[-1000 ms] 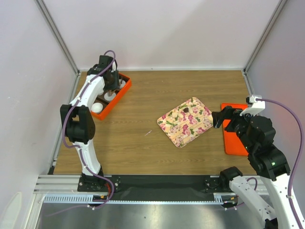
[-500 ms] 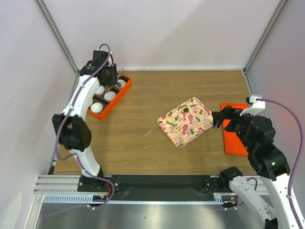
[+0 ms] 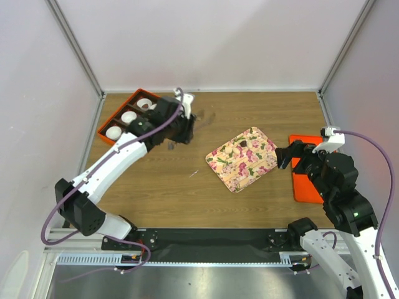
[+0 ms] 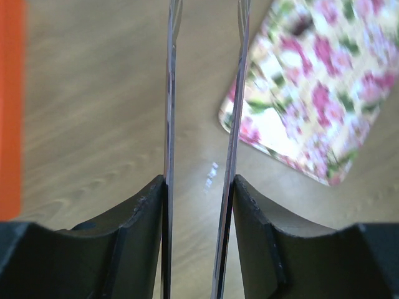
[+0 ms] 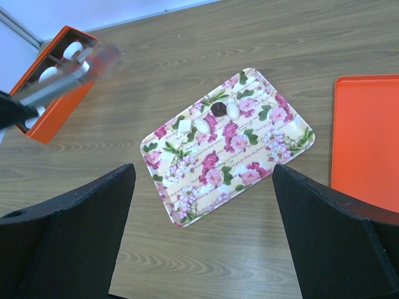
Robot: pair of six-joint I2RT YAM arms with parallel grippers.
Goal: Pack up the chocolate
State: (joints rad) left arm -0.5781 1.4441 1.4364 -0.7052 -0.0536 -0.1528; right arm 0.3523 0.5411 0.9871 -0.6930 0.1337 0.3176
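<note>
One dark brown chocolate [image 5: 217, 109] lies on the pink-flowered tray [image 5: 262, 156], near its far end among a few small white pieces [image 5: 232, 110]. My left gripper [image 3: 185, 127] hangs over the bare wood between the orange box [image 3: 107, 123] and the tray [image 3: 224, 168]. It is shut on a pair of thin tongs [image 4: 169, 93], whose two blades run forward from my left gripper [image 4: 199, 187] with nothing between them. My right gripper [image 5: 202, 243] is wide open and empty, just to the right of the tray, and shows beside it from above [image 3: 285, 154].
The orange box holds white paper cups [image 3: 129, 116] in compartments at the back left; one cup [image 3: 144, 104] looks dark inside. A flat orange lid [image 3: 305, 184] lies right of the tray, partly under the right arm. Walls close the table on three sides.
The left arm has swung from over the orange box out to the right, carrying the tongs toward the tray. The right arm has barely moved.
</note>
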